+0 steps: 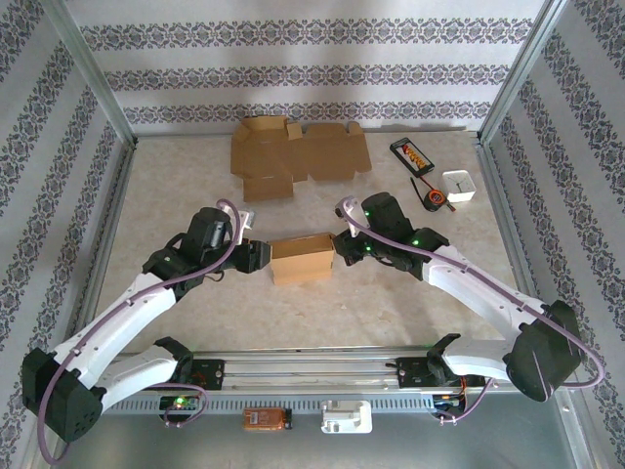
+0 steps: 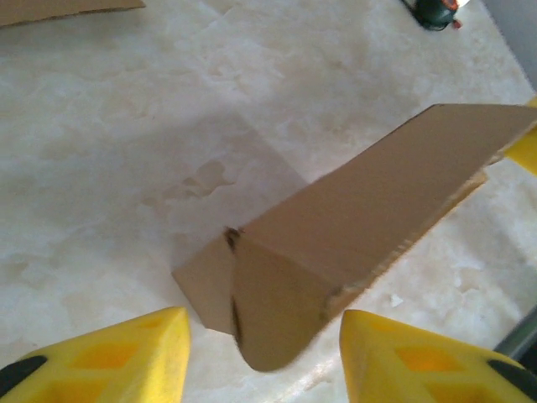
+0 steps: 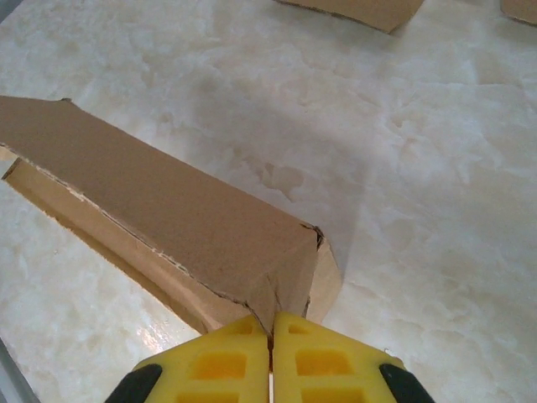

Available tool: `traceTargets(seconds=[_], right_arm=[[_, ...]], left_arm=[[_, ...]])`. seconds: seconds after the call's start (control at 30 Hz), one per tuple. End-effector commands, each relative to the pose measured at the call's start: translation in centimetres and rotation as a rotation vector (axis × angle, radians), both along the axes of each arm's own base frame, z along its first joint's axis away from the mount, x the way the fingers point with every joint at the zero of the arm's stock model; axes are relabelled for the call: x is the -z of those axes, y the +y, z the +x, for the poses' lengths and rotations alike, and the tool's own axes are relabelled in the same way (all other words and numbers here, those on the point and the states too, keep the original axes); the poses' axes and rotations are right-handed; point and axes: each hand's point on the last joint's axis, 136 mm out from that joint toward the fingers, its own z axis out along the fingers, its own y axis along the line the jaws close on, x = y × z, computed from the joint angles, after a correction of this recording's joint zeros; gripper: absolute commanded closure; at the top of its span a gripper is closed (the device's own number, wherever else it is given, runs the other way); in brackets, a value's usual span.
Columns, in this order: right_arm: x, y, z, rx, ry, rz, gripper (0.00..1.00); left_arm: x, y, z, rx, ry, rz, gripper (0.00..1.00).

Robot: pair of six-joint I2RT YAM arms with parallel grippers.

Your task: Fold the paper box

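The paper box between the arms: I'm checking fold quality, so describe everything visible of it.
The paper box is plain brown cardboard, a long rectangular shell held up above the table between both arms. Its top is wide open, showing the inside, and has rough edges. A flap sticks out at each end. The right gripper has its jaws shut on one end corner. The left gripper has its jaws open astride the other end, with gaps either side.

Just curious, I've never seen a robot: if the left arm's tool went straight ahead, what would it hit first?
Most likely the cardboard box: its rounded end flap lies right ahead of the left tool, in line with the gap between its open fingers, though how close is hard to tell.
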Motion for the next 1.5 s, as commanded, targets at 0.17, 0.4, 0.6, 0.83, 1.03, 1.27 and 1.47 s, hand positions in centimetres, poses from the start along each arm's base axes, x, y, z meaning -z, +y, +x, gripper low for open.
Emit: traceTargets(seconds=[0.17,0.4,0.6,0.83,1.03,1.27,1.47], right_arm=[[-0.7,0.2,0.5,0.055,0.022,-0.011,0.91],[-1.2,0.1,0.5,0.094,0.092,-0.028,0.88],[-1.5,0.2,0.1,0.115,0.169,-0.035,0.87],[-1.2,0.4,0.0,0.153,0.247,-0.023,0.86],[-0.6,0.9,0.0,0.174,0.315,0.003,0.85],[-1.2,1.4,0.2,0.182,0.344,0.041,0.86],[-1.6,1.4,0.5,0.197,0.366,0.065,1.0]], left_arm=[[0.1,0.2,0.8,-0.053,-0.033,-0.001,0.66],[-1.8,-1.1,0.4,0.0,-0.045,-0.08,0.93],[-2.4,-1.4,0.7,-0.072,0.033,-0.145,1.0],[-2.2,-2.3,0.7,-0.074,0.096,-0.203,1.0],[-1.5,-2.0,0.6,-0.084,0.098,-0.183,1.0],[-1.3,-2.0,0.7,-0.089,0.101,-0.181,1.0],[-1.2,-1.8,0.8,-0.09,0.098,-0.165,1.0]])
